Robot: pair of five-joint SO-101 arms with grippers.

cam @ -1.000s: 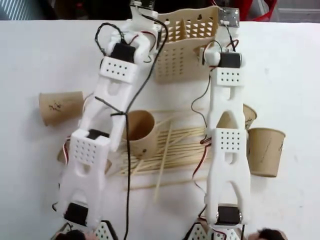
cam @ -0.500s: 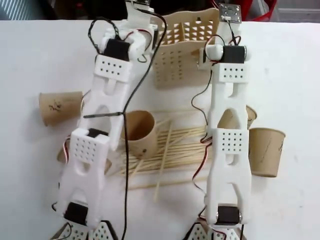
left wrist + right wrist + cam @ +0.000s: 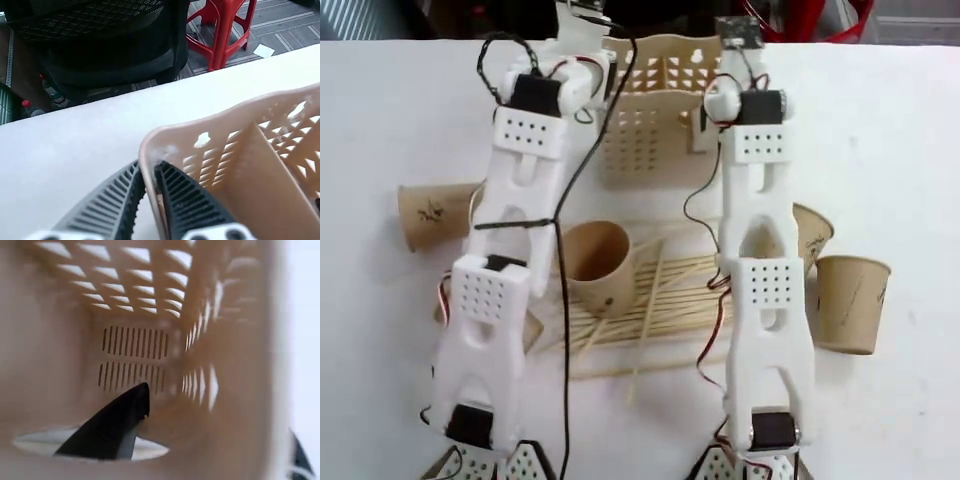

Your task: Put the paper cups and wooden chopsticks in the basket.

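Basket (image 3: pixel 650 140), high view: slid sideways toward left arm's side over last second, both arms shifted with it. Reads as repositioning, loading not begun. At its sides: left tool (image 3: pixel 582 30), right tool (image 3: pixel 735 45). Cups (image 3: pixel 440 215) lie on desk (image 3: pixel 400 100), chopsticks (image 3: pixel 660 305) heaped between arms, none in basket.
Left wrist view: left tool clamped on basket rim, fingers (image 3: pixel 185 200) either side of wall. Divider (image 3: pixel 260 165) inside, visible part bare.
Right wrist view: one finger of right tool inside compartment, other outside wall. Nothing else there.
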